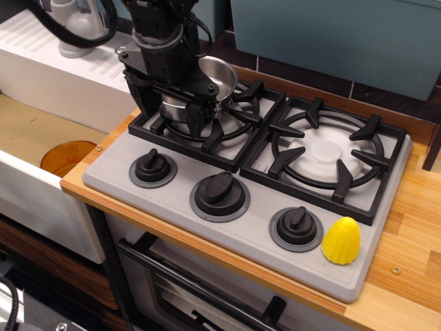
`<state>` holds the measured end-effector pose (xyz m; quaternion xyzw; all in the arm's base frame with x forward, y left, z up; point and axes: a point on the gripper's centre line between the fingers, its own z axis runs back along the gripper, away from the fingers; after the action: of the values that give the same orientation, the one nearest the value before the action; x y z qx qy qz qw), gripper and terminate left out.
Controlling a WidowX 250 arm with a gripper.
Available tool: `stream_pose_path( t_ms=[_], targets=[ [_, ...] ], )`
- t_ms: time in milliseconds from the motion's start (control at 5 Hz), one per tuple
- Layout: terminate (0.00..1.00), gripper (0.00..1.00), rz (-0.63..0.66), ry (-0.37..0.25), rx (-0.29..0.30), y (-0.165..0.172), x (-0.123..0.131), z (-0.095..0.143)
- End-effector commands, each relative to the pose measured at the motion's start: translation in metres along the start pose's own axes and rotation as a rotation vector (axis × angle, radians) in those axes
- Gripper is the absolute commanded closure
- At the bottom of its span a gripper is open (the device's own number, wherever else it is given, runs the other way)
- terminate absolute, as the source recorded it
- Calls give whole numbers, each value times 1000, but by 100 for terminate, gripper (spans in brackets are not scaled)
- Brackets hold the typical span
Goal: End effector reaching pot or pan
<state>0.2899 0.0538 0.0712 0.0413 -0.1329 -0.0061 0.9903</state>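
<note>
The toy stove top lies below and to the right of the gripper, its free right burner grate well apart from it. The saucepan sits upright on the left burner grate, directly behind and partly under the gripper, likely so the tool can come down on its near rim. Its handle is hidden, so its long axis cannot be told. The gripper's fingers point down at the pan's front wall; whether spread or pinching, I cannot tell. A yellow toy corn stands far right.

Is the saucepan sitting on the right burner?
No, the saucepan sits on the left burner grate, beneath the gripper; the right burner is bare.
</note>
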Motion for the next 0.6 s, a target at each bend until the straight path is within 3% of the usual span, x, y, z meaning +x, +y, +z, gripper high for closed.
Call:
stream_pose_path(
  t_ms=[0, 400],
  targets=[
    [0, 0, 0, 0, 0, 0, 0, 0],
    [0, 0, 74, 49, 21, -20, 20, 27]
  ],
)
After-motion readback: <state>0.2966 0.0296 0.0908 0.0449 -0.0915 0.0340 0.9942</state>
